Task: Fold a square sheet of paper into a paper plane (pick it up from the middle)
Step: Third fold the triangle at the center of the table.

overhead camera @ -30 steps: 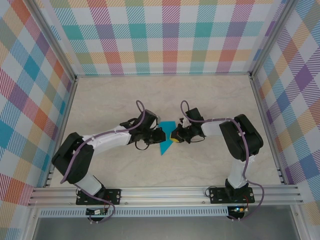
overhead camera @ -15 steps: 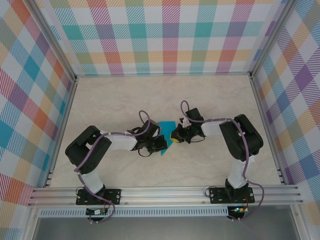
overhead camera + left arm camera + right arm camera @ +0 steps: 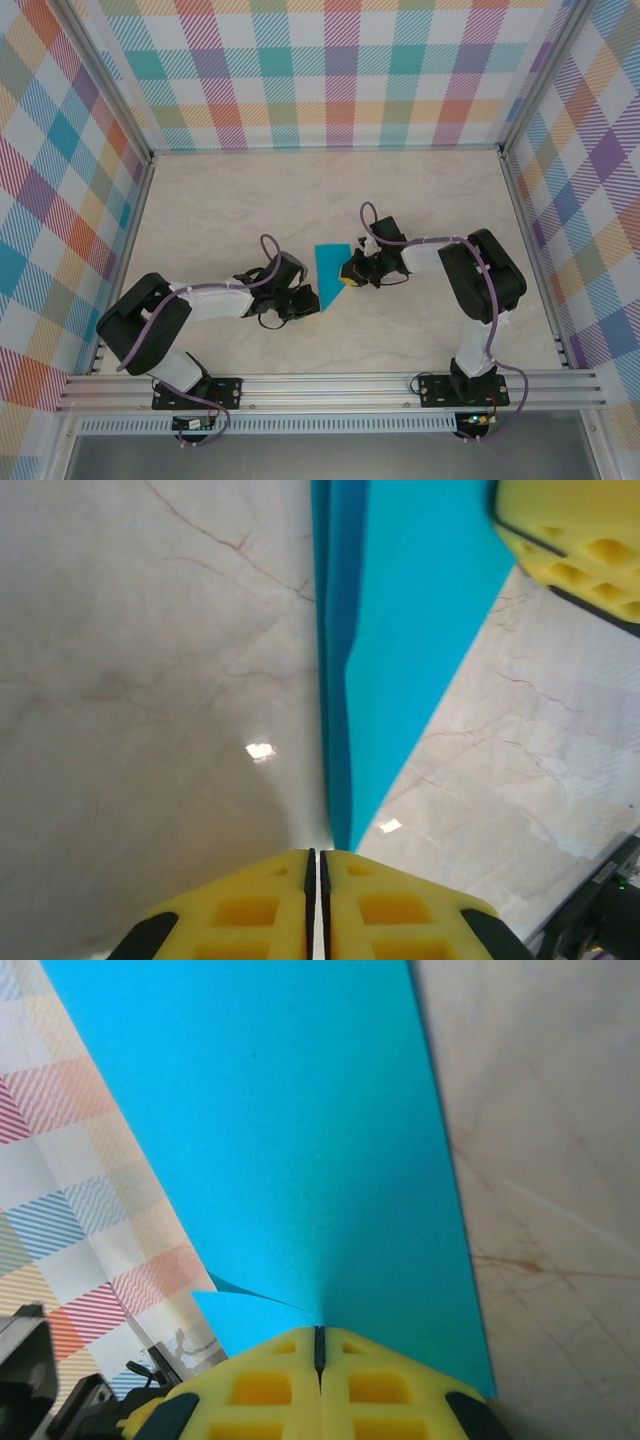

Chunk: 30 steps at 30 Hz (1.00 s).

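From above, the sheet of paper stood in the middle of the table, with the right gripper at its right edge and the left gripper at its near tip. Left wrist: fingers all but together, tip touching them; pinched or not, I couldn't tell. Right wrist: fingers clamped on the sheet, which puckered there. The danger was the grippers pulling apart, which could tear the thin paper or slip it free.
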{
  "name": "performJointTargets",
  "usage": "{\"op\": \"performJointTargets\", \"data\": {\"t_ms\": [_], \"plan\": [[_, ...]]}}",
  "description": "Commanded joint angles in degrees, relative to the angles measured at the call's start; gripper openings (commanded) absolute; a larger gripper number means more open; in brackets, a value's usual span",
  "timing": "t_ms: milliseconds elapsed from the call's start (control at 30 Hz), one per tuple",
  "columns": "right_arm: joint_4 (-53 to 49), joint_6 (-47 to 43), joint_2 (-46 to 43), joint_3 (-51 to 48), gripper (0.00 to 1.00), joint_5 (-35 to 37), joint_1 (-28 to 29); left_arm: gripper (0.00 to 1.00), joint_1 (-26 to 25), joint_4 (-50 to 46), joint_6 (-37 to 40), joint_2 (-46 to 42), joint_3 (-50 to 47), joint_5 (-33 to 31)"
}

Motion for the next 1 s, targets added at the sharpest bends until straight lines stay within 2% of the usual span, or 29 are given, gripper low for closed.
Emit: {"op": "performJointTargets", "data": {"t_ms": [0,167,333,433,567,700,967], "plan": [[-5.42,0.57,0.63,-1.44,0.00,4.48,0.19,0.12,-0.50,-2.26,-1.95,-3.89,3.78,-1.40],[-5.38,0.88,0.87,-1.53,0.00,4.71,0.27,0.15,-0.64,-0.13,-3.79,-4.14,6.81,-3.53],[-5.28,0.96,1.23,-1.39,0.00,4.51,0.31,0.16,-1.32,6.72,-5.58,3.66,8.62,1.27],[-5.42,0.91,1.32,-1.31,0.00,4.50,0.32,0.16,-2.19,9.98,-7.32,7.23,8.51,1.52],[-5.41,0.97,1.76,-1.15,0.00,4.19,0.36,0.15,-2.40,7.45,-7.42,9.77,7.94,-0.90],[-5.77,0.90,2.05,-0.97,0.00,4.36,0.40,0.15,-2.70,5.49,-7.17,11.57,5.43,-0.10],[-6.55,1.06,1.59,-1.13,0.00,5.04,0.40,0.15,-3.81,-1.36,-5.24,3.51,-2.53,-1.66]]}}
